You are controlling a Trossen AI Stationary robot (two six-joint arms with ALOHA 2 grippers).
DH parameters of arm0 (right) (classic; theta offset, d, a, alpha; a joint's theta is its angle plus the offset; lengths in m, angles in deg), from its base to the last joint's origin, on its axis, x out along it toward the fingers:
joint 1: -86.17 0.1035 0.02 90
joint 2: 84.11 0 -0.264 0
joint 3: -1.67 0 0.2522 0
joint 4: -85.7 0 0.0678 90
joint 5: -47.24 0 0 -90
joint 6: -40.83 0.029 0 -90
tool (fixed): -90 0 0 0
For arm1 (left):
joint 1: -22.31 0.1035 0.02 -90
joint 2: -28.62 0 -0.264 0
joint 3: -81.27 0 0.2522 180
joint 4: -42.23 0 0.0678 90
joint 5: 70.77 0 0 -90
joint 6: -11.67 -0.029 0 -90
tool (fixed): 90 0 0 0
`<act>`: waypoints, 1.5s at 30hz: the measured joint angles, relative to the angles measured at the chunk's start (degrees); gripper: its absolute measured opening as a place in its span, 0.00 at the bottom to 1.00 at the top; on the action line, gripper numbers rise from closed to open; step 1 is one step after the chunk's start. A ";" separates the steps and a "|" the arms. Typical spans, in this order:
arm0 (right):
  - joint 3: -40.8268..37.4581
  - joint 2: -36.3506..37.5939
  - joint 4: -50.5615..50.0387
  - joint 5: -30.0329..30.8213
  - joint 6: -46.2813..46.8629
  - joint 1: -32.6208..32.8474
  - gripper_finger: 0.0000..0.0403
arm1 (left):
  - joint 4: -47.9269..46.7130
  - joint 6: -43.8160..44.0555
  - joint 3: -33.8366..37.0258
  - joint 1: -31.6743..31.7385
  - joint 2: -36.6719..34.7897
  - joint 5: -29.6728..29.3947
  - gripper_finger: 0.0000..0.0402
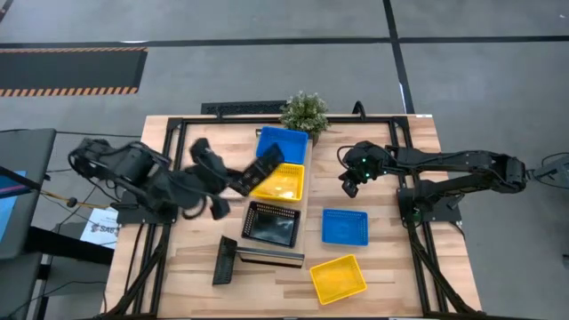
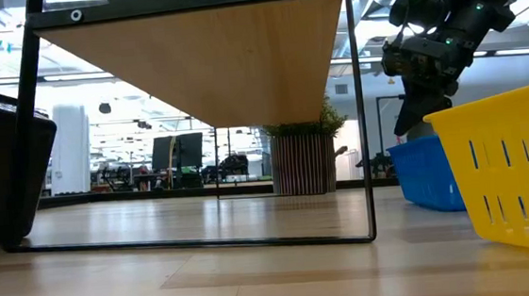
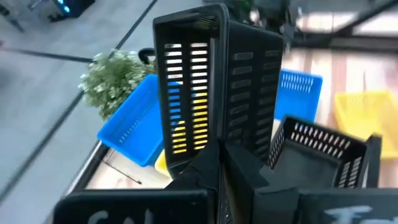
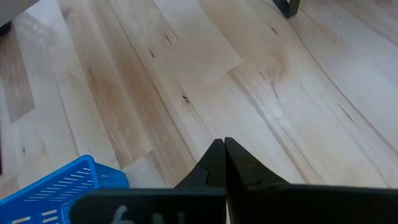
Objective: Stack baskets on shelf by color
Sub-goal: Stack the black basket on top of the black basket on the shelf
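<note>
My left gripper (image 1: 240, 183) is shut on a black basket (image 1: 264, 166), carried tilted above the shelf (image 1: 267, 256). On the shelf lie a blue basket (image 1: 283, 142), a yellow basket (image 1: 283, 184) and a black basket (image 1: 273, 224), in a row. The left wrist view shows the held black basket (image 3: 211, 81) with the blue one (image 3: 132, 126) behind it. On the tabletop rest a blue basket (image 1: 344, 227), a yellow basket (image 1: 338, 278) and a black basket (image 1: 225, 260) on its side. My right gripper (image 1: 348, 188) is shut and hovers above bare table (image 4: 222, 147). My left gripper pinches a mesh wall (image 3: 216, 134) of the black basket between its two fingers, one finger on each face. The fingers come from the table's left, slanting. The basket is lifted clear and stands on edge, above the blue and yellow baskets on the shelf.
A potted plant (image 1: 305, 112) stands at the shelf's far end. In the low view the yellow basket (image 2: 517, 171) fills the near right, the blue basket (image 2: 425, 173) sits behind it, and the shelf's plank (image 2: 200, 49) spans overhead. Bare wood lies between the shelf and the loose baskets.
</note>
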 joint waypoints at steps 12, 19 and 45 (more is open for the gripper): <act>0.00 0.00 -0.20 0.00 -0.06 -0.02 0.02 | -17.36 -0.13 -19.46 -4.52 17.46 1.00 0.00; 0.00 0.00 -0.17 0.00 -0.90 0.00 0.02 | -19.63 -0.56 -28.36 -6.17 23.21 1.66 0.00; 0.00 0.00 -0.26 -0.02 0.98 -0.02 0.02 | -19.81 -5.75 -24.42 -9.45 26.95 1.76 0.00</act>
